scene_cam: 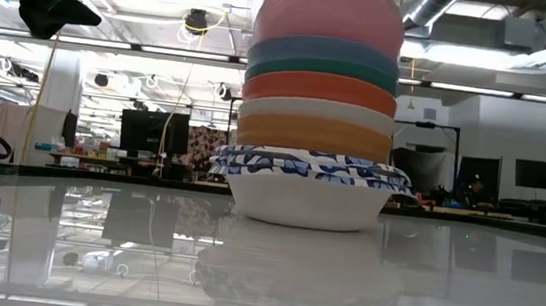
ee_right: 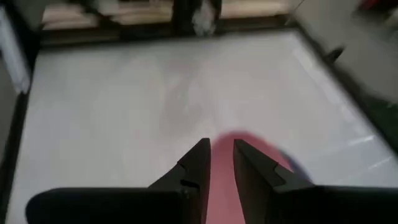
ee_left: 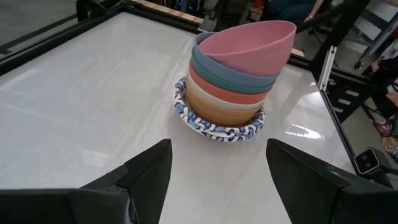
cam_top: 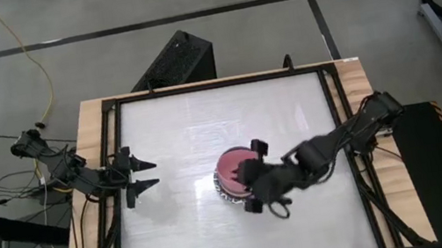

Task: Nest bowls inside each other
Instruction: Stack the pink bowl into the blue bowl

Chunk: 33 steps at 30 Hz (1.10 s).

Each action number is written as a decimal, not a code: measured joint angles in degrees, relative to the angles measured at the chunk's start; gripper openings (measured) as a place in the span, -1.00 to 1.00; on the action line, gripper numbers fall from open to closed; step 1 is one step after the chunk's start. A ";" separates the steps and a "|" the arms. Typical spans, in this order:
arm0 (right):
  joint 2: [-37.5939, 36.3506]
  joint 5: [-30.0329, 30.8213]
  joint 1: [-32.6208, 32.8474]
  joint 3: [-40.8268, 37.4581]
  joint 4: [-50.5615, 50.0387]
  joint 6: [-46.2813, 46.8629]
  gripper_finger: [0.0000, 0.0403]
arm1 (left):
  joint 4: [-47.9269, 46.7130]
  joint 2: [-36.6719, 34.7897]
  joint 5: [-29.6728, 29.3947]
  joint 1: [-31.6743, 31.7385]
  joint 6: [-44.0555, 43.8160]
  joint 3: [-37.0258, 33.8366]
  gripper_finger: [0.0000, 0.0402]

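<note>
A nested stack of bowls point(cam_top: 228, 179) point(scene_cam: 318, 107) point(ee_left: 233, 81) stands near the table's middle. A white bowl with a blue-patterned rim point(ee_left: 217, 129) is at the bottom, resting by its base on the table. Above it come orange, cream, red, dark green and slate-blue bowls. A pink bowl point(ee_left: 252, 46) sits tilted on top. My right gripper point(ee_right: 222, 144) point(cam_top: 247, 176) hovers partly open just above the pink bowl point(ee_right: 227, 180), with nothing between its fingers. My left gripper point(cam_top: 147, 176) point(ee_left: 219, 146) waits open at the table's left side, pointing toward the stack.
A black frame point(cam_top: 120, 158) and wooden strips point(cam_top: 92, 153) border the white table. A black box point(cam_top: 175, 60) stands beyond the far edge. Bare tabletop lies around the stack on every side.
</note>
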 joint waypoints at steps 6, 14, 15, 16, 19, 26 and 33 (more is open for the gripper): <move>7.25 6.57 3.50 -0.18 4.30 -1.90 -0.55 | -0.06 0.00 0.00 0.00 -0.07 0.00 0.25; 13.16 6.66 2.98 0.41 4.20 -2.02 -0.55 | -0.01 -0.01 0.02 -0.01 -1.36 0.00 0.25; 13.02 6.74 3.10 0.96 4.64 -2.37 -0.55 | 0.01 -0.02 0.01 0.00 -1.36 0.00 0.25; 12.59 6.96 3.41 1.62 4.95 -2.48 -0.55 | 0.03 -0.02 0.02 0.00 -1.36 0.00 0.25; 11.39 10.62 5.16 3.15 4.98 -4.32 -0.55 | 0.02 -0.02 0.00 0.00 -1.33 0.00 0.25; 10.47 31.83 10.71 4.24 1.43 -3.05 -0.55 | -0.05 -0.02 0.00 -0.02 -0.92 0.00 0.25; 11.78 32.17 9.02 4.15 -6.15 5.90 -0.55 | 0.49 -0.02 -0.01 0.00 -1.78 -1.60 0.25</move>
